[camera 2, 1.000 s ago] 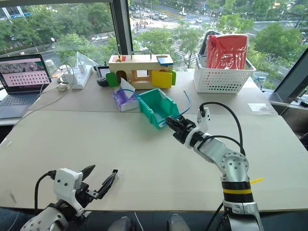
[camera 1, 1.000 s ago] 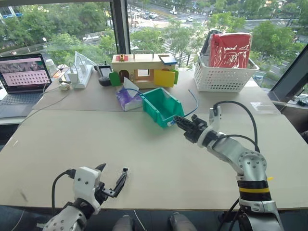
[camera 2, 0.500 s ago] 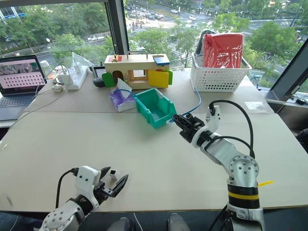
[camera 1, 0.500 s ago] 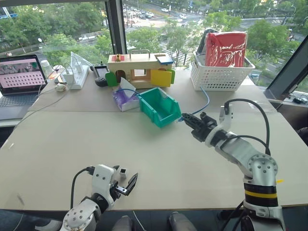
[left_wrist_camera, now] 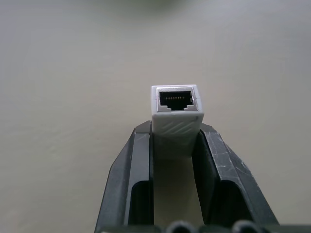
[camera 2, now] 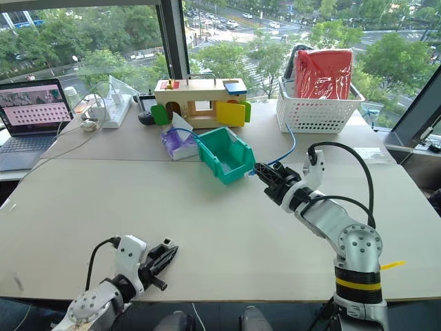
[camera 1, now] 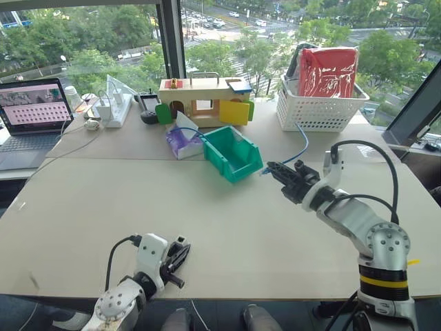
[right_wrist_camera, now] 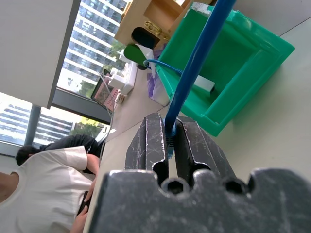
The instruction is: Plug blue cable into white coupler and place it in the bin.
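In the left wrist view my left gripper [left_wrist_camera: 176, 132] is shut on the white coupler [left_wrist_camera: 176, 114], whose dark socket faces up toward the wrist camera. This gripper [camera 1: 180, 252] sits low over the table's near edge. My right gripper [camera 1: 270, 167] hangs just right of the teal bin [camera 1: 215, 150], shut on the blue cable [camera 1: 303, 141] near its end. The cable arcs up and back toward the white basket. In the right wrist view the cable [right_wrist_camera: 194, 68] runs out from between the black fingers [right_wrist_camera: 150, 141] across the bin [right_wrist_camera: 252, 58].
At the back of the table stand a white lattice basket [camera 1: 320, 107] with a red package, a wooden toy house [camera 1: 203, 100], a tissue packet [camera 1: 182, 141] and a laptop [camera 1: 31, 114]. A white piece [right_wrist_camera: 201, 83] lies inside the bin. A person in white [right_wrist_camera: 39, 179] sits off to the side.
My left gripper has closed on the white coupler, which lay between its open fingers before. My right gripper has carried the cable's end a little right, away from the bin's front.
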You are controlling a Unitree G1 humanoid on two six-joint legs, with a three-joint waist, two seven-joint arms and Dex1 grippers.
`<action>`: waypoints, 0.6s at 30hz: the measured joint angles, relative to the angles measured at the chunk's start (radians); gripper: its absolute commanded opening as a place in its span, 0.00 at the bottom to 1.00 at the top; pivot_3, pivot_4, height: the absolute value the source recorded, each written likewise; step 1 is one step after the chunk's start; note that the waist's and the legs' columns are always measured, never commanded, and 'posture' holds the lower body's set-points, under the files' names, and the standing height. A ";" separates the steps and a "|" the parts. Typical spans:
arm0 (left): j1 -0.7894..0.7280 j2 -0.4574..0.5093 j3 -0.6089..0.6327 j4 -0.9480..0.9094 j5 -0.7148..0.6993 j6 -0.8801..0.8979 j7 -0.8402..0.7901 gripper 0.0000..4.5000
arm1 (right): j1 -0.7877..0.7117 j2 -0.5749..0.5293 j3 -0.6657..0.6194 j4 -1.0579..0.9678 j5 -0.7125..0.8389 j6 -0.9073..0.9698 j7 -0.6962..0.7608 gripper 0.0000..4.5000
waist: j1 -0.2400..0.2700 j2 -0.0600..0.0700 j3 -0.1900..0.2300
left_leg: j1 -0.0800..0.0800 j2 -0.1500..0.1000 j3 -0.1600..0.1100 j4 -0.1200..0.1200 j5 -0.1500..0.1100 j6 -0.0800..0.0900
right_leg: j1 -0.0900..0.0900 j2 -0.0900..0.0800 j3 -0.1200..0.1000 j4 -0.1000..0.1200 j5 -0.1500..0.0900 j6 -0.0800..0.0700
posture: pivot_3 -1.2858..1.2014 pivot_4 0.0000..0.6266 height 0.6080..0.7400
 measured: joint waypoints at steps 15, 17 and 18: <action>-0.603 0.090 -0.299 0.219 0.015 0.332 -0.196 0.14 | 0.321 -0.030 0.290 -0.397 -0.498 0.019 0.091 0.00 | 0.015 0.001 0.000 | -0.005 -0.002 -0.002 0.001 -0.001 0.002 | -0.001 0.002 -0.002 -0.005 0.005 0.009 | 0.52 0.24 0.99; -0.653 0.083 -0.316 0.251 0.008 0.377 -0.216 0.14 | 0.319 -0.016 0.294 -0.398 -0.536 0.017 0.096 0.00 | 0.018 0.001 -0.001 | -0.004 -0.002 -0.002 0.001 -0.001 0.002 | 0.000 0.002 -0.002 -0.005 0.005 0.009 | 0.52 0.24 0.99; -0.674 0.077 -0.320 0.265 0.004 0.399 -0.224 0.14 | 0.317 -0.011 0.296 -0.397 -0.553 0.017 0.104 0.00 | 0.020 0.001 -0.001 | -0.004 -0.002 -0.002 0.001 -0.001 0.002 | 0.000 0.002 -0.002 -0.006 0.005 0.010 | 0.52 0.24 0.99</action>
